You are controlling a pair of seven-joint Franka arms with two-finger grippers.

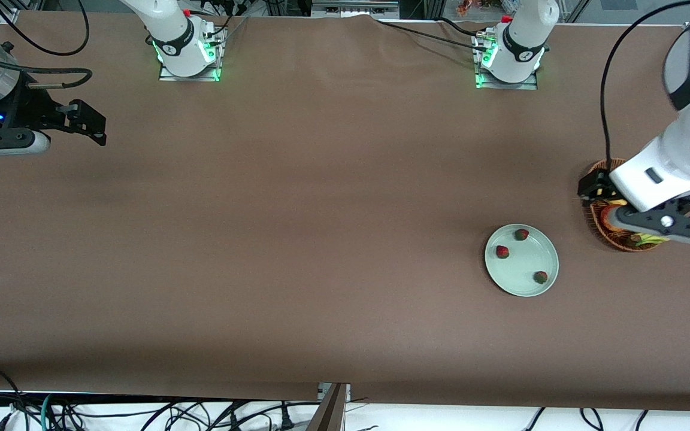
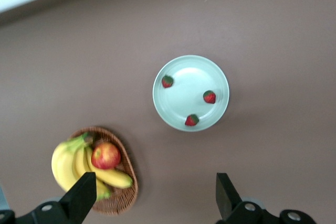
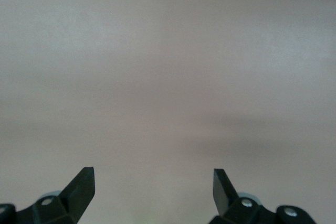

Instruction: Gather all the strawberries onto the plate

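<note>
The pale mint-green plate (image 1: 527,263) lies toward the left arm's end of the table. Three strawberries lie in it: one (image 1: 521,234) at the edge farthest from the front camera, one (image 1: 502,252) beside it, one (image 1: 540,277) nearest the camera. In the left wrist view the plate (image 2: 189,95) holds the same three berries (image 2: 167,81), (image 2: 209,97), (image 2: 191,120). My left gripper (image 1: 595,187) is open and empty, up over the basket's edge; its own view (image 2: 155,198) looks down on the plate and the basket. My right gripper (image 1: 96,126) is open and empty (image 3: 153,182) over the right arm's end.
A brown wicker basket (image 1: 595,221) stands beside the plate, at the table's end, partly hidden by the left arm. In the left wrist view the basket (image 2: 123,198) holds bananas (image 2: 71,163) and a red apple (image 2: 105,156). The right wrist view shows only brown table.
</note>
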